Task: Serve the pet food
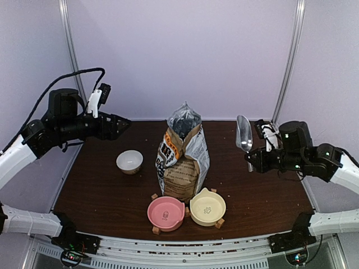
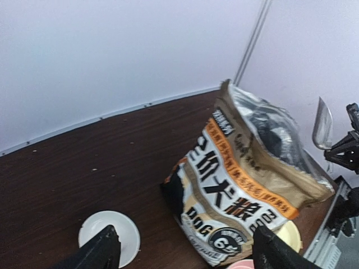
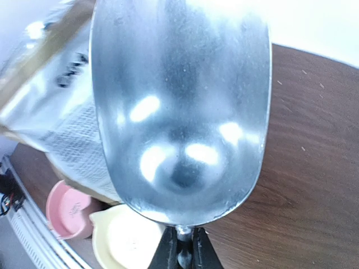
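Observation:
No kibble shows; the inside of the open brown-and-white bag (image 1: 182, 159) is hidden. My right gripper (image 1: 251, 161) is shut on the handle of an empty metal scoop (image 1: 244, 133), held upright in the air to the right of the bag. In the right wrist view the scoop (image 3: 179, 106) fills the frame above the gripper (image 3: 180, 253). My left gripper (image 1: 122, 124) is open and empty, raised left of the bag above the table's back left. In the left wrist view the gripper (image 2: 185, 252) frames the bag (image 2: 247, 185). A pink bowl (image 1: 166, 213) and a cream bowl (image 1: 207, 208) stand empty in front of the bag.
A small white bowl (image 1: 129, 161) sits on the brown table (image 1: 95, 196) left of the bag, below my left gripper; it also shows in the left wrist view (image 2: 126, 232). Grey-lilac walls close the back and sides. The bowls stand near the table's front edge.

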### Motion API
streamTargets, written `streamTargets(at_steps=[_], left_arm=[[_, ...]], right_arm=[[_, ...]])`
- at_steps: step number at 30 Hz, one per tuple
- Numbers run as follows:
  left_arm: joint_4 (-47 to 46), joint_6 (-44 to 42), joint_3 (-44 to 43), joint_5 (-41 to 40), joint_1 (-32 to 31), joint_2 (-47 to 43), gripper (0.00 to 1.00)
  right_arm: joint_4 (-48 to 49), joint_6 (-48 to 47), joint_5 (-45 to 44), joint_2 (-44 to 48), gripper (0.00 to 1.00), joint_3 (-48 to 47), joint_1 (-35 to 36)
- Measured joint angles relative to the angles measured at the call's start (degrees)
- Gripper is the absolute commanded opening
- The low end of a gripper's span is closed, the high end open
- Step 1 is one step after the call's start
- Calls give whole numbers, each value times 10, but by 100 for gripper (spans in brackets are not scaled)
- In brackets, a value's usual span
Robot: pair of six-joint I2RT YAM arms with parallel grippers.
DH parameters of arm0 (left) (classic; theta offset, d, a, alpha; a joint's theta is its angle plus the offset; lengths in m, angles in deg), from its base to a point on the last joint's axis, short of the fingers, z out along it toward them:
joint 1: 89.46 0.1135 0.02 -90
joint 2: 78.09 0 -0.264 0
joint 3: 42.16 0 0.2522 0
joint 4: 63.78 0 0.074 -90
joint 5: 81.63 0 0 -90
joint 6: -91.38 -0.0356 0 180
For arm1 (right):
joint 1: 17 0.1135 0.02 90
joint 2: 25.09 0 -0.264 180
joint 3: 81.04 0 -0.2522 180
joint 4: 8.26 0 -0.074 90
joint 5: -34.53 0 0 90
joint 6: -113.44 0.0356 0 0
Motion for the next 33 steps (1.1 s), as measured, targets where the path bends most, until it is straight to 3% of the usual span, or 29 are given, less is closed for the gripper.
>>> streamTargets(at_steps=[5, 9, 19, 22, 27, 33], left_arm=[[-26, 52, -42, 43, -63, 43, 85], [-66, 90, -67, 129, -84, 82, 85], [-121, 153, -67, 255, -98, 108, 84], [-115, 159, -67, 264, -99, 121, 78], [-89, 165, -67, 276, -102, 143, 57], [-75, 170, -64, 287, -108, 147, 47]], right_arm=[[-10, -62, 24, -67, 0, -128, 92], [-36, -108, 15, -148, 0, -223, 167], [-115, -189, -46, -295, 0, -321, 257], [-124, -203, -60, -307, 0, -333, 264], [-135, -222, -82, -317, 0, -351, 270], [-142, -234, -96, -320, 0, -356, 273]])
